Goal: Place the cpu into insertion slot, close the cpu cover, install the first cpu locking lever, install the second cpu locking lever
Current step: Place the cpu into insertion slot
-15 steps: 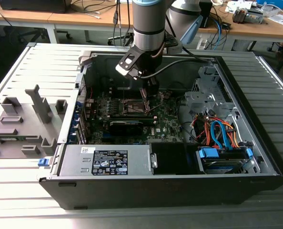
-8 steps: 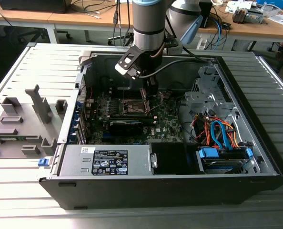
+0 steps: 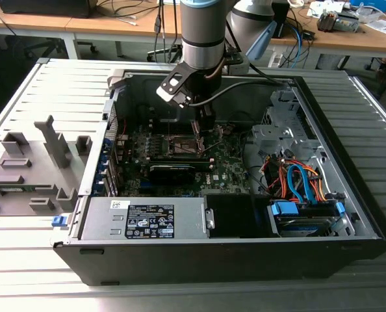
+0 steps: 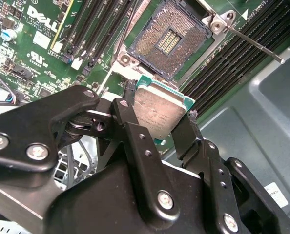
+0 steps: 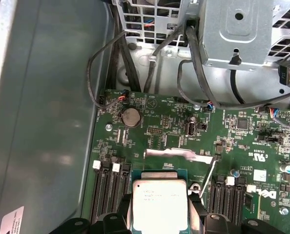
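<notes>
In the exterior view, the hand (image 3: 204, 120) is reaching down into the open computer case (image 3: 212, 263), close above the insertion slot (image 3: 180, 144) on the motherboard (image 3: 227, 166).

In the second wrist view, the hand (image 4: 159, 109) is gripping the cpu (image 4: 157, 114) by two opposite edges, metal top showing. The bare insertion slot (image 4: 167, 44) is lying just ahead of the chip, not yet under it, with their edges running roughly parallel.

In the first wrist view, the cpu (image 5: 159, 204) is sitting level in the hand (image 5: 159, 217), clear of the board.

Gripper (image 4: 159, 105) grips the cpu (image 4: 157, 117), apparently just clear of the bare insertion slot (image 4: 167, 41)
</notes>
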`<state>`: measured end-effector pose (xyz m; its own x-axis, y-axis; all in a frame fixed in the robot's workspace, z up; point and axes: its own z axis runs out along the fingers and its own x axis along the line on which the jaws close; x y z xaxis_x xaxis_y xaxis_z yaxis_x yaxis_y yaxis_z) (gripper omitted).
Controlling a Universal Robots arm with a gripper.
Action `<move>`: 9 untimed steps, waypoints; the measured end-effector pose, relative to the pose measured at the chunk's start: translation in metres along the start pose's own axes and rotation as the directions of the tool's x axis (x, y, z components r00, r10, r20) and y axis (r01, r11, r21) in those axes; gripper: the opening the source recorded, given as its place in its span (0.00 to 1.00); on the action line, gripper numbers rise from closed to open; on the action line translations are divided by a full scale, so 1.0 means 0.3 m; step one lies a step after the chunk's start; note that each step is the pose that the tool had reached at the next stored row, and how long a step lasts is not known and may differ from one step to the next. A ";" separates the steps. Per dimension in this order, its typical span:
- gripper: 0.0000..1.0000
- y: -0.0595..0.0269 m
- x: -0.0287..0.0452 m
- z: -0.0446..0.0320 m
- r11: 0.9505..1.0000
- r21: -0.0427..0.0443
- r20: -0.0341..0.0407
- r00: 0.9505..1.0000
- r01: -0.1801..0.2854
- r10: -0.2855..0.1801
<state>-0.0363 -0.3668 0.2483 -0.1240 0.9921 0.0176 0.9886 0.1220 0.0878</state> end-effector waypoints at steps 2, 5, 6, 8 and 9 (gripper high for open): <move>0.54 0.000 0.000 0.000 1.000 0.000 0.000 1.000 -0.004 0.004; 0.54 0.000 0.000 0.000 1.000 0.000 0.001 1.000 -0.012 0.012; 0.54 0.000 0.000 0.000 1.000 0.000 0.001 1.000 -0.015 0.015; 0.54 0.000 0.000 0.000 1.000 0.000 0.002 1.000 -0.024 0.024; 0.54 0.000 0.000 0.000 0.999 -0.001 0.003 0.999 -0.034 0.034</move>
<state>-0.0363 -0.3668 0.2482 -0.0903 0.9958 0.0174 0.9922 0.0885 0.0878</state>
